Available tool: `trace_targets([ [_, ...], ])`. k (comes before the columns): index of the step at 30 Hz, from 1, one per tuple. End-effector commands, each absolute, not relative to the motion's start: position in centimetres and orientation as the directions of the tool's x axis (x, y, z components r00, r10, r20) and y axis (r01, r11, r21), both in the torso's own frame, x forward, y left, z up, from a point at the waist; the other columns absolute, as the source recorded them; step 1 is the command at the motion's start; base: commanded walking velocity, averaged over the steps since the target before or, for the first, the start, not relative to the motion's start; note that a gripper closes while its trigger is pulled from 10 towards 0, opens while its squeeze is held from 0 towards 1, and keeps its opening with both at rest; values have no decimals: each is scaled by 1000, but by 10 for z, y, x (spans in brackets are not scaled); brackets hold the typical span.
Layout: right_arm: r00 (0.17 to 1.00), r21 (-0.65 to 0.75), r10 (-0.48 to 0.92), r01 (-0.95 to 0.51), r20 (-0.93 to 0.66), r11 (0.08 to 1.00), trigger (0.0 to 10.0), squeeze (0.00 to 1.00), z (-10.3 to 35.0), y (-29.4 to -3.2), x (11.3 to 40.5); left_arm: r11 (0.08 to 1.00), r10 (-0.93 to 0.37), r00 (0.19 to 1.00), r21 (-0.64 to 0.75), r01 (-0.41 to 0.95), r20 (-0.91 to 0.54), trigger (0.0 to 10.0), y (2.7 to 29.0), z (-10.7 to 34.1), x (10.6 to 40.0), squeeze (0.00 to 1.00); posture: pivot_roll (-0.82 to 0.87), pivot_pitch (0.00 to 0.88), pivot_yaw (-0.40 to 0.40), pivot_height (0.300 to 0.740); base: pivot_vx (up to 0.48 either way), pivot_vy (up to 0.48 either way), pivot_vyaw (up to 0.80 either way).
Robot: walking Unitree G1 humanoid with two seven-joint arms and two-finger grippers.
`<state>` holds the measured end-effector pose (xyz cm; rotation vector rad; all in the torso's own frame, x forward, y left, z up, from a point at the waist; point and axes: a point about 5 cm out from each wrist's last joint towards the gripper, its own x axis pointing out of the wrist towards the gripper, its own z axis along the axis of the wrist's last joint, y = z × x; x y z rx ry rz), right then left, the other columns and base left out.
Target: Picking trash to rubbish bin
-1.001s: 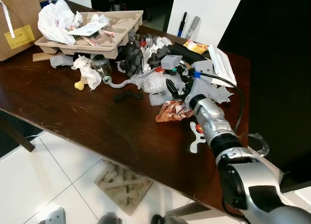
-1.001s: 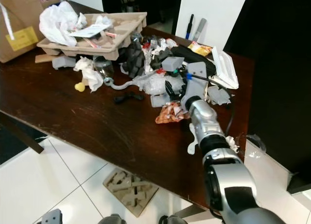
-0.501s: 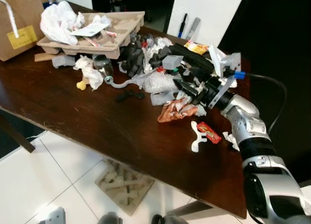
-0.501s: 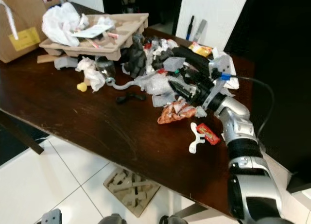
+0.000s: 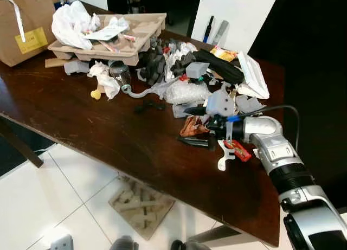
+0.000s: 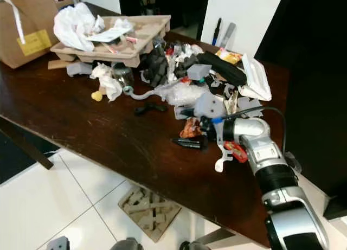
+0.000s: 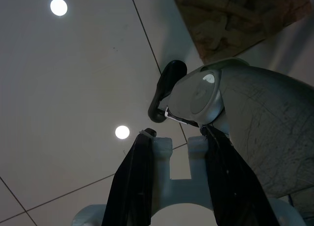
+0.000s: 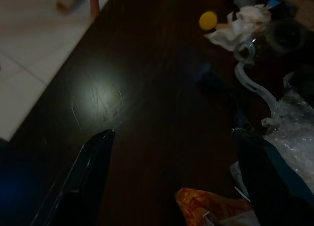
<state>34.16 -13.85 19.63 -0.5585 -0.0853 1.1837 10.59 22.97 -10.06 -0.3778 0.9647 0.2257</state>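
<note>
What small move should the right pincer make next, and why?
Probably close on the crumpled orange wrapper. The right pincer is open above the dark table, one finger in front of the wrapper and the other behind it, so the wrapper sits between them in the right wrist view too. Nothing is gripped yet.

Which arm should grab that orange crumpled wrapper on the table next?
Right. The right gripper is open above the table with its fingers either side of the orange wrapper. The left gripper hangs low over the floor tiles.
</note>
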Motion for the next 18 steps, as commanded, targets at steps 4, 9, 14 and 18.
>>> trace_targets([
  [4, 454, -598, 851, -769, -264, 225, 10000, 0, 200, -124, 346, 898, -13, 513, -236, -372, -858, 10000, 222, -106, 92, 0, 251, 155, -85, 740, 0, 0, 0],
  [9, 520, -668, 814, -706, -260, 237, 10000, 0, 205, -124, 353, 894, -5, 515, -234, -381, -857, 10000, 224, -106, 92, 0, 252, 154, -86, 740, 0, 0, 0],
  [14, 563, -727, 774, -655, -289, 204, 10000, 0, 208, -129, 357, 895, -4, 516, -234, -381, -856, 10000, 225, -106, 92, 0, 251, 154, -88, 740, 0, 0, 0],
  [18, 545, -745, 744, -660, -386, 96, 10000, 0, 207, -137, 355, 893, -6, 517, -237, -382, -856, 10000, 225, -106, 92, 0, 251, 154, -88, 740, 0, 0, 0],
])
